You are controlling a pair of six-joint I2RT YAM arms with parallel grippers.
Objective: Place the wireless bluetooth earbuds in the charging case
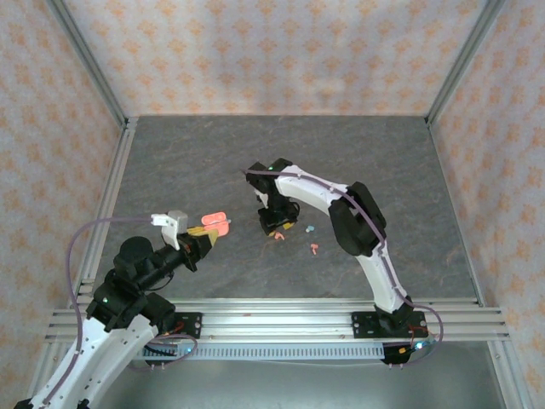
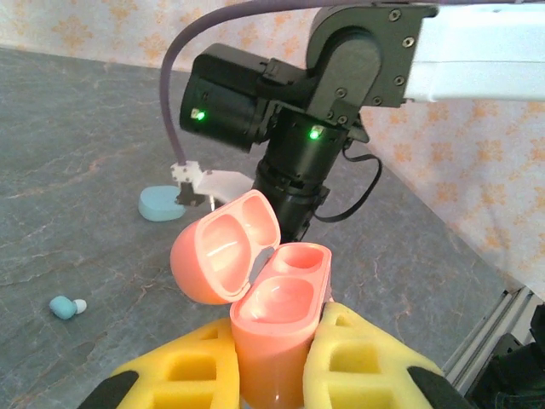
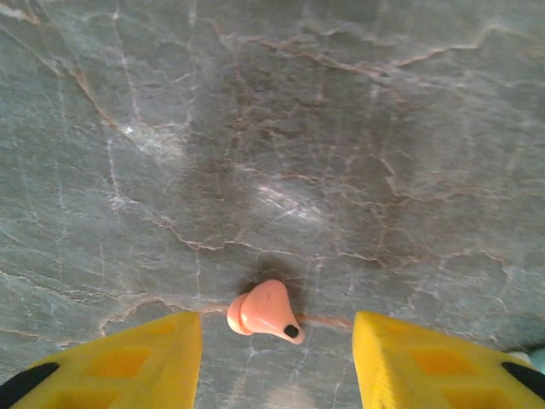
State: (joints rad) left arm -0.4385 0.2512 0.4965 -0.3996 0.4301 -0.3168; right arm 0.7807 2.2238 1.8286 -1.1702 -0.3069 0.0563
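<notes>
Left jaws: closed tight on the base of the pink charging case (image 2: 277,315), which is held up off the counter (image 1: 196,162) with its lid hinged open toward 10 o'clock.
Case wells: both hollows look bare, with no earbud seated.
Right jaws: partly open and low over the counter. One finger stands on each side of a salmon earbud (image 3: 264,311), touching it on neither side and holding nothing.
Earbud under right jaws: it lies on its side between the fingers, with its stem pointing toward 4 o'clock.
Other earbuds: from above, a teal earbud (image 1: 310,229) lies near the right jaws at 3 o'clock, and a second salmon earbud (image 1: 315,249) lies at 4 o'clock. Both are loose on the counter.
Teal case (image 2: 162,204): seen from the left wrist, it sits on the counter at 10 o'clock of the pink case, and I cannot tell whether it is open.
Done so far: the pink case is picked up, opened and presented.
Left to do: by my judgement nearly everything, since no earbud seen is lifted or seated yet. The first salmon one is about to be grasped.
Writing: none can be read on the cases, earbuds or arms.
</notes>
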